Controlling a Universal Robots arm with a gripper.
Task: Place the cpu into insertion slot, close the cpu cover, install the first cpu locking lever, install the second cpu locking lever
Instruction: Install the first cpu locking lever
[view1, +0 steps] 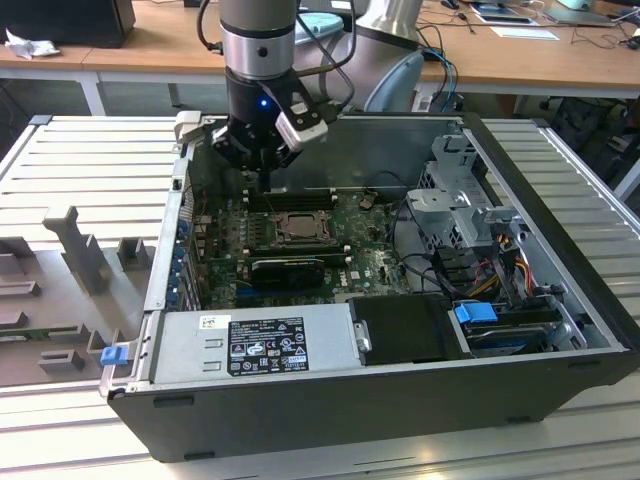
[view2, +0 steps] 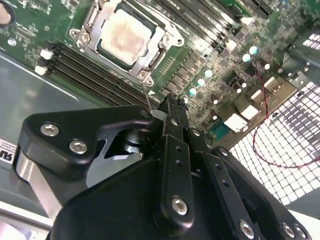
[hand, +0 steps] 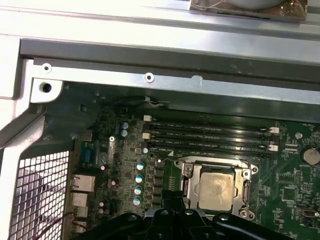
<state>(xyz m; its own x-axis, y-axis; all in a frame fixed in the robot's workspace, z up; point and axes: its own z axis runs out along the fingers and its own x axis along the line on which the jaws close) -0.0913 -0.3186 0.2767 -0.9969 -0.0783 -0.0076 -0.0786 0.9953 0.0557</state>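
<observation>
Fingers pinched narrow, the gripper hangs at the thin locking lever rising from the insertion slot corner, with the seated cpu just beyond.

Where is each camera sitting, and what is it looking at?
Exterior view: stands apart, above the open computer case, looking down into it; the arm and gripper show.
First wrist view: on the wrist, looking at the motherboard and the cpu; the gripper shows at the edge.
Second wrist view: on the wrist, looking past the gripper at the cpu.
Both wrist views share the cpu, the memory slots and the gripper.
</observation>
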